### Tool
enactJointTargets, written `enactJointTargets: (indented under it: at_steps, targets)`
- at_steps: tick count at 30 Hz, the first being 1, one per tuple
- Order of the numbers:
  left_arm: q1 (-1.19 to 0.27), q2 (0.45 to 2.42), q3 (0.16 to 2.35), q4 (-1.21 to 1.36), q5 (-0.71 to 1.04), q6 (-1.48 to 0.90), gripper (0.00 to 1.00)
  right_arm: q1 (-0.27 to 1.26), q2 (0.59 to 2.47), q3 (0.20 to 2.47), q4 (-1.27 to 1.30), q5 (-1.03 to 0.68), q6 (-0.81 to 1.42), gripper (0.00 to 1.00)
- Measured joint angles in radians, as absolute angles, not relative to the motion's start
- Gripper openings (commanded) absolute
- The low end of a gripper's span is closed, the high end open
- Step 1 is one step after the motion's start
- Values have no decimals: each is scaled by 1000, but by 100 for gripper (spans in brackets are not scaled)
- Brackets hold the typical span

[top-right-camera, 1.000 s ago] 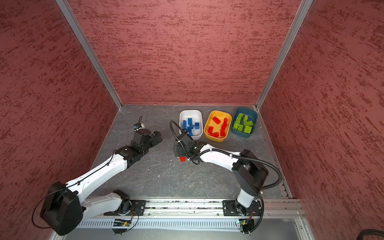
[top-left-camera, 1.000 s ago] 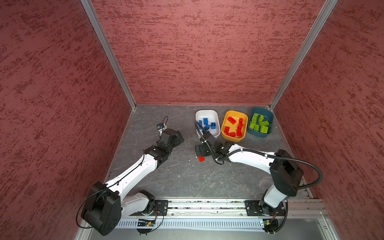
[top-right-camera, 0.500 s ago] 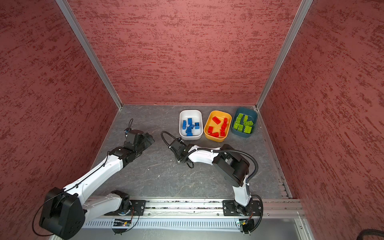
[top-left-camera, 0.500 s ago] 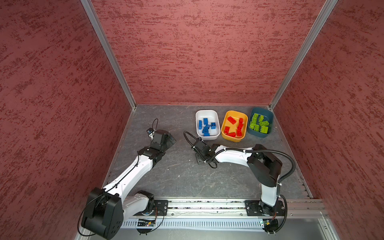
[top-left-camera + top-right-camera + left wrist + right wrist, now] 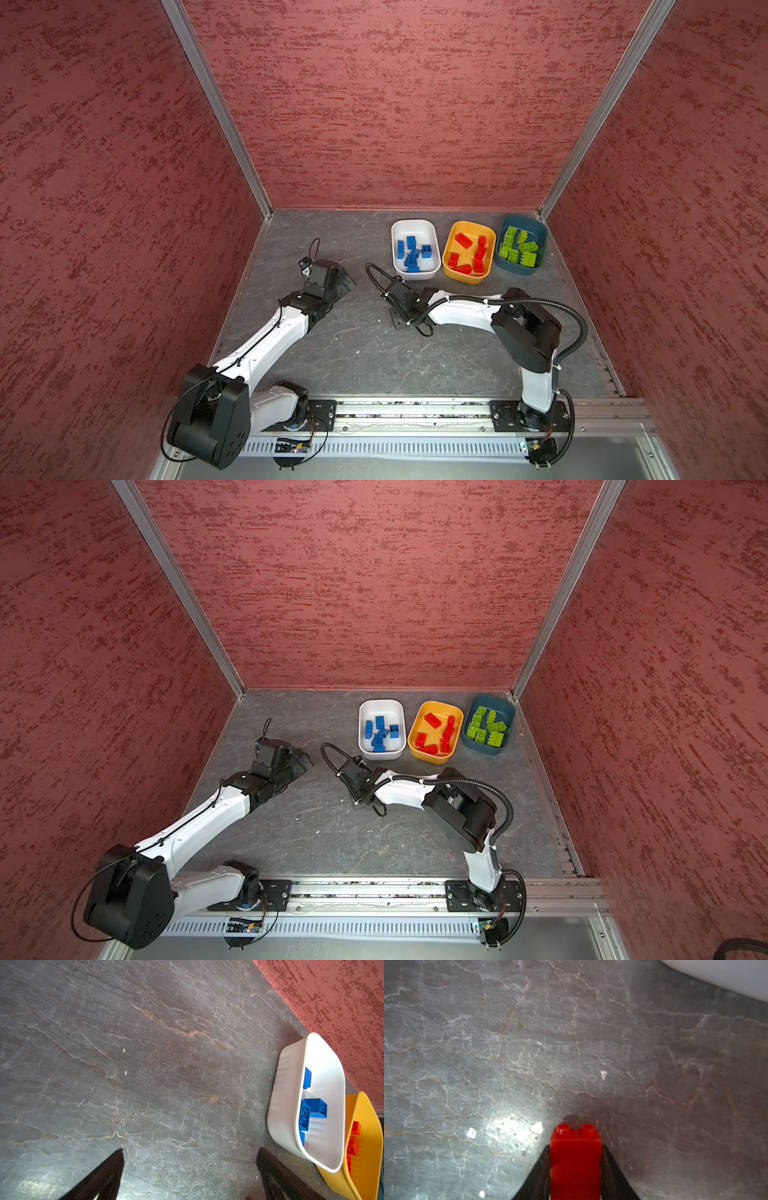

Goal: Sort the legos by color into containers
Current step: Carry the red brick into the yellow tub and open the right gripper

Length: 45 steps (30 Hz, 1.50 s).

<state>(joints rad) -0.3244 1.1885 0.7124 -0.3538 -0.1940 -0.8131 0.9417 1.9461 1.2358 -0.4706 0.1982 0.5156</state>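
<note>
Right end effector (image 5: 576, 1148) closed on a red brick (image 5: 575, 1163), lower centre of the wrist view, held low over the tabletop (image 5: 529, 1043); presumably bound for the orange tub (image 5: 466, 278), right of centre in a top view, where the reds (image 5: 462, 240) collect. Left end effector (image 5: 190, 1156) open, empty, parked aside. White tub (image 5: 415, 229) takes blue, teal tub (image 5: 524, 220) green.

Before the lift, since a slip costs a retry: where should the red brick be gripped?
Grip the red brick by its two flat side walls, coming from the end opposite its studs. Those walls look smooth and parallel; the right gripper has its fingers on them.
</note>
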Motion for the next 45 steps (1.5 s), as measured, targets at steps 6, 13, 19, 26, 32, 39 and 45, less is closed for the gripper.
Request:
enactJointTargets:
  at_steps: [6,13,19,26,32,39,45]
  targets:
    - [-324,1230,721,-336,-162,-810,99,942,1949,1236,-466,186,516,33]
    - [-341,1259,745,-328,-148,-785,100,945,1908,1172,-408,187,508,28]
    - [-412,1298,807,-317,-162,-738,99,930,1773,1058,-357,185,494,26]
    - [-471,1343,820,-242,-128,-677,99,801,1581,957,-250,173,493,26]
    - [-562,1376,875,-220,-147,-619,99,598,1451,871,-181,123,487,26]
    - [-572,1393,900,-211,-165,-611,99,374,1470,929,-176,55,405,26]
    - [-572,1395,901,-212,-173,-612,99,274,1625,1076,-176,43,331,28]
